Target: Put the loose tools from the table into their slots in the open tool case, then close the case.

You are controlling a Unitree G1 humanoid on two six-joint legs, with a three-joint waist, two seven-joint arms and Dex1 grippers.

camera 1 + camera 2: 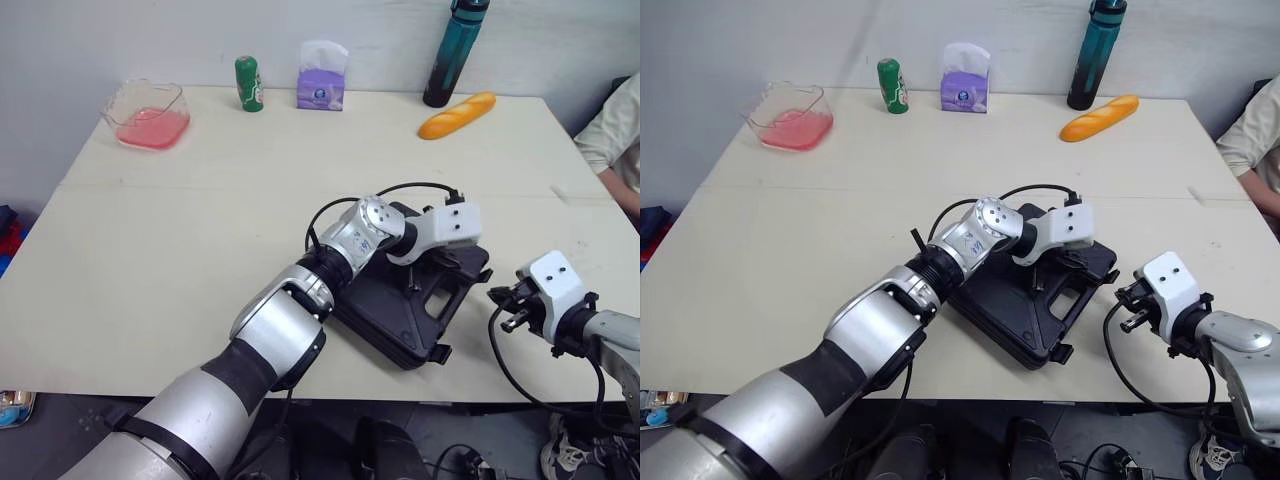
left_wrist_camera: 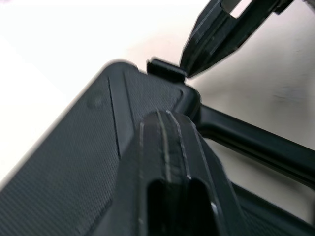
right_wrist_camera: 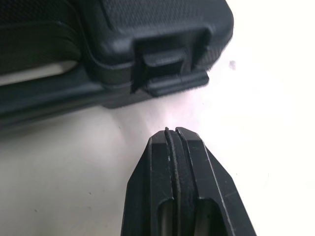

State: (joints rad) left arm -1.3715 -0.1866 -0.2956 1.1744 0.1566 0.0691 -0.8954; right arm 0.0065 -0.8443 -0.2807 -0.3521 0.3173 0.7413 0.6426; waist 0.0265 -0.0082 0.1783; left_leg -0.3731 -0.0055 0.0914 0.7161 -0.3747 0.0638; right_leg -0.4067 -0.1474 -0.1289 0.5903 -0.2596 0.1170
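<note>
The black tool case [image 1: 398, 322] lies closed on the table's near right part, its handle [image 2: 256, 142] facing the right arm. My left gripper [image 1: 422, 272] is shut, and its fingers [image 2: 165, 162] rest low over the lid beside the handle. My right gripper [image 1: 499, 298] is shut too, hovering just off the case's right corner, with its fingertips [image 3: 175, 133] pointing at a latch [image 3: 167, 69] a short gap away. A second latch [image 1: 440, 352] sticks out at the case's near corner. I see no loose tools on the table.
Along the far edge stand a pink-filled clear container [image 1: 148, 115], a green can [image 1: 249, 83], a purple tissue pack [image 1: 322, 78], a teal bottle [image 1: 455, 50] and a bread loaf [image 1: 457, 115]. A person's sleeve [image 1: 615, 130] shows at the right edge.
</note>
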